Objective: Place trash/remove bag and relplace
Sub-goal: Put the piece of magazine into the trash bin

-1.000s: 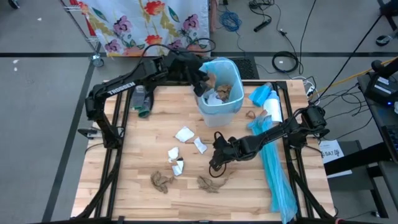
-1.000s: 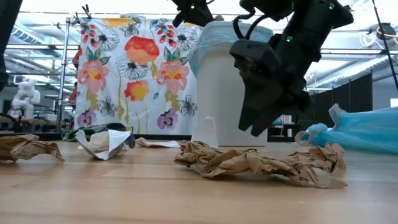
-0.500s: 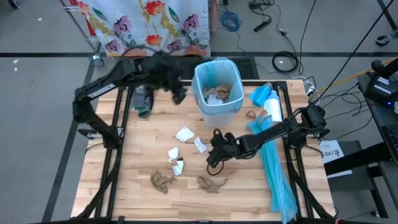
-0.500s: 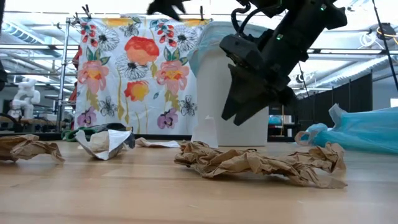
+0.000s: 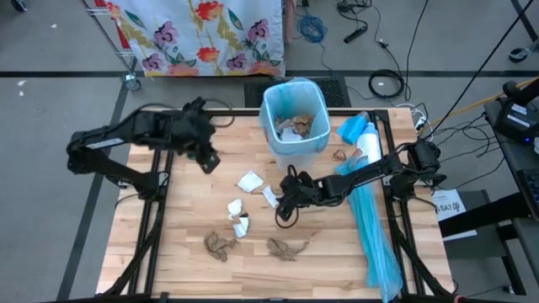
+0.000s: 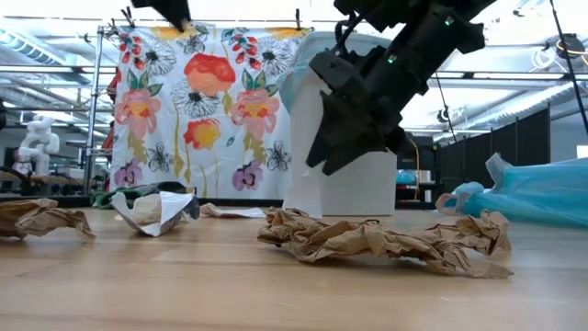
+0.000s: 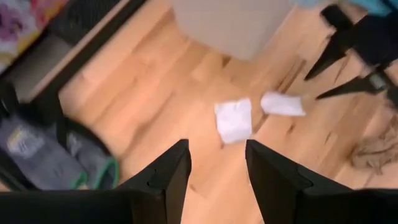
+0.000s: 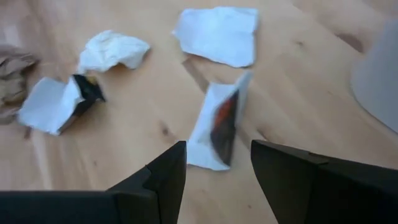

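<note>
Both grippers stand released and hold nothing: the right gripper (image 5: 280,208) hangs low over a white folded paper scrap (image 5: 270,197) at mid-tabletop, and the left gripper (image 5: 208,160) hovers above bare wood left of the light-blue plastic-lined trash bin (image 5: 294,124). Crumpled brown paper scraps (image 5: 287,247) and white tissue pieces (image 5: 250,182) lie scattered on the pale wooden tabletop (image 5: 194,210), with more trash inside the bin. Long light-blue plastic sheets (image 5: 372,220) lie along the right edge. A floral cloth (image 6: 204,110) hangs behind.

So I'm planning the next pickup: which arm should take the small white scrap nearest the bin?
Right. The right gripper hangs open just beside that scrap; the left gripper is farther off.
</note>
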You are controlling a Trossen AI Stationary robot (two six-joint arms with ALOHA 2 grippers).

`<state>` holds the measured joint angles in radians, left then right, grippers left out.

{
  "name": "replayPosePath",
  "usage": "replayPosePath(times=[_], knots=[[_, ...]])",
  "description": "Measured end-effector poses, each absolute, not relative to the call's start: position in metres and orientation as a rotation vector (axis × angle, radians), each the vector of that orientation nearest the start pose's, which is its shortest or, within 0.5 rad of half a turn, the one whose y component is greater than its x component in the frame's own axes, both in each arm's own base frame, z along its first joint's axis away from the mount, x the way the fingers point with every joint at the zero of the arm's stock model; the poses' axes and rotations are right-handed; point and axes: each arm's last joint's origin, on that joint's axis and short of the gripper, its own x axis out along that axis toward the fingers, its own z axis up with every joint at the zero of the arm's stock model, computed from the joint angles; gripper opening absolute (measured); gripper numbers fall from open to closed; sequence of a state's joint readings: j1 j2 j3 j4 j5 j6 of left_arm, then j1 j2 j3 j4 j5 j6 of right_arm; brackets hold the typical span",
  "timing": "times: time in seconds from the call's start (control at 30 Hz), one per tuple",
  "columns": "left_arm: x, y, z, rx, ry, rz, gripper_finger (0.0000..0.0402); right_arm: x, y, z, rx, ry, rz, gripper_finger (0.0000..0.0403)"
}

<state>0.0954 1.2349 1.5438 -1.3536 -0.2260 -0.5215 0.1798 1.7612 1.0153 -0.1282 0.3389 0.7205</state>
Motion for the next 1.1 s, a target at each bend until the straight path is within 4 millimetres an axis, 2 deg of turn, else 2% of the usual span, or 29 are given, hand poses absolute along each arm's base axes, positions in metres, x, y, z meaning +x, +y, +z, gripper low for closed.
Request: replayPosePath(times=[0.2, 0.33, 0.43, 0.53, 0.57, 0.67, 0.77, 0.87, 1.1], knots=[[0.165, 0.009, 0.359, -0.522, 0.945, 0.621, 0.0160, 0.354, 0.046, 0.150, 0.439, 0.788, -0.438, 0.0173], [0.152, 0.001, 0.334, -0.607, 0.935, 0.644, 0.0160, 0.360, 0.045, 0.141, 0.424, 0.765, -0.430, 0.0160], [0.149, -0.005, 0.319, -0.654, 0.938, 0.648, 0.0160, 0.364, 0.042, 0.137, 0.405, 0.750, -0.421, 0.0114], [0.148, -0.012, 0.307, -0.674, 0.959, 0.633, 0.0160, 0.365, 0.040, 0.136, 0.422, 0.758, -0.411, 0.0032], [0.148, -0.014, 0.304, -0.678, 0.966, 0.631, 0.0160, 0.365, 0.040, 0.137, 0.428, 0.756, -0.401, 0.0016], [0.148, -0.022, 0.297, -0.661, 0.982, 0.594, 0.0160, 0.364, 0.041, 0.142, 0.455, 0.742, -0.402, 0.0006], [0.152, -0.029, 0.284, -0.648, 0.975, 0.549, 0.0160, 0.365, 0.048, 0.158, 0.481, 0.699, -0.380, 0.0002], [0.153, -0.034, 0.267, -0.630, 0.990, 0.527, 0.0160, 0.367, 0.060, 0.181, 0.500, 0.665, -0.350, 0.0001], [0.151, -0.039, 0.226, -0.628, 1.078, 0.436, 0.0160, 0.369, 0.094, 0.261, 0.372, 0.707, -0.381, 0.0000]])
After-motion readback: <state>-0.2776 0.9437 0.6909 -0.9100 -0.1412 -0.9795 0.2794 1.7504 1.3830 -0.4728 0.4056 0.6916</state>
